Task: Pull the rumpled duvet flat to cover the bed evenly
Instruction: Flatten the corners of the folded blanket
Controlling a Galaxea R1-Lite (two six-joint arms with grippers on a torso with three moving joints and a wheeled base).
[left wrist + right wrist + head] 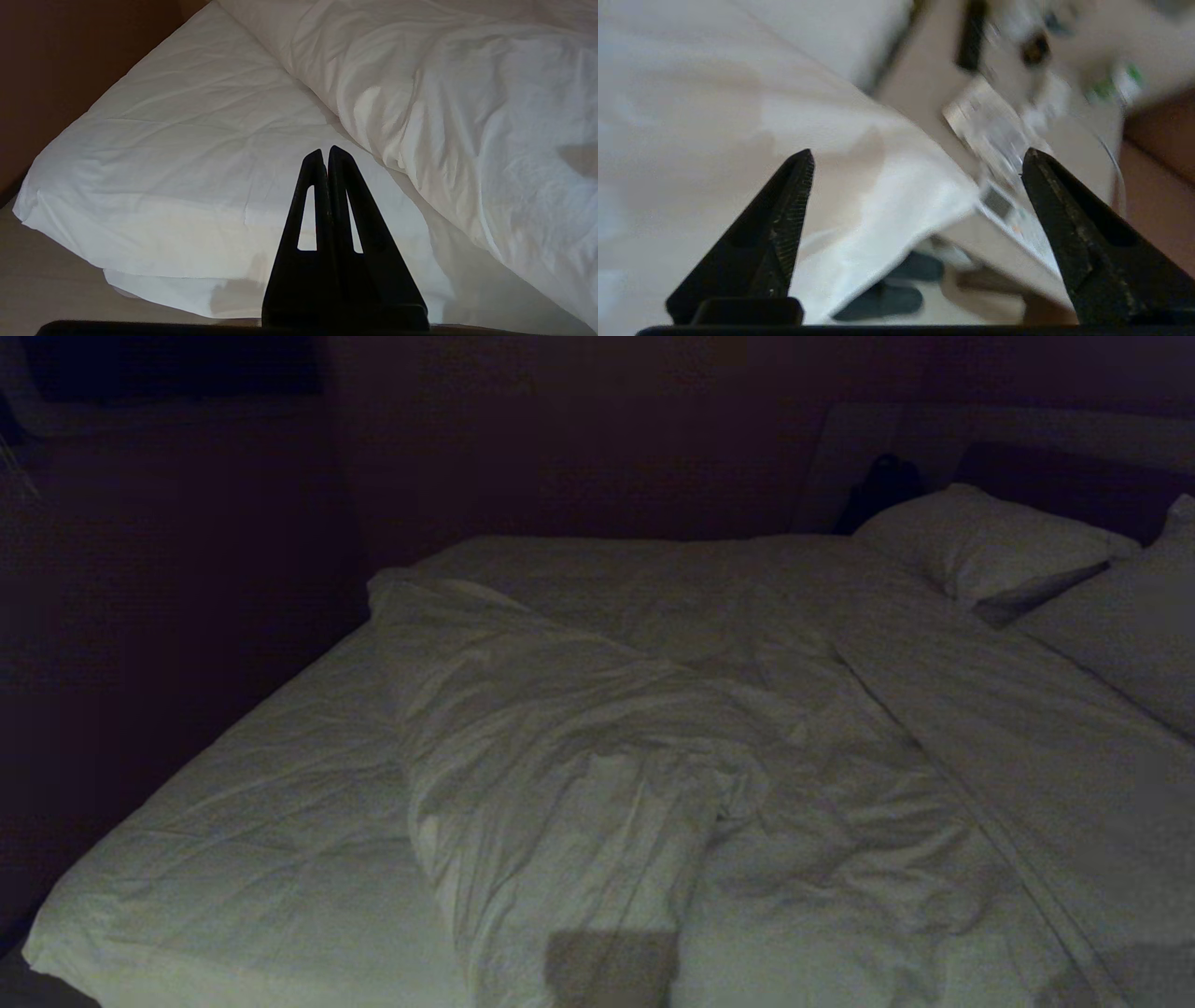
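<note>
Lying bunched mid-bed point(233, 859), duvet point(560, 775); right claw point(917, 163) wide apart, empty; left claw point(325, 154) closed, empty.

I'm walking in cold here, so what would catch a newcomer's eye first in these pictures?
The duvet lies bunched in a long rumpled ridge down the middle of the bed, with flat white bedding showing on its left. Two pillows sit at the far right. The right pincer gapes open over a white cloth corner.

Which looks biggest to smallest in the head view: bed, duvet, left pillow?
1. The bed, which fills most of the picture.
2. The duvet, bunched in a long ridge down the middle.
3. The left pillow, smallest, though it lies farthest from the camera, so it looks smaller than it is.
</note>
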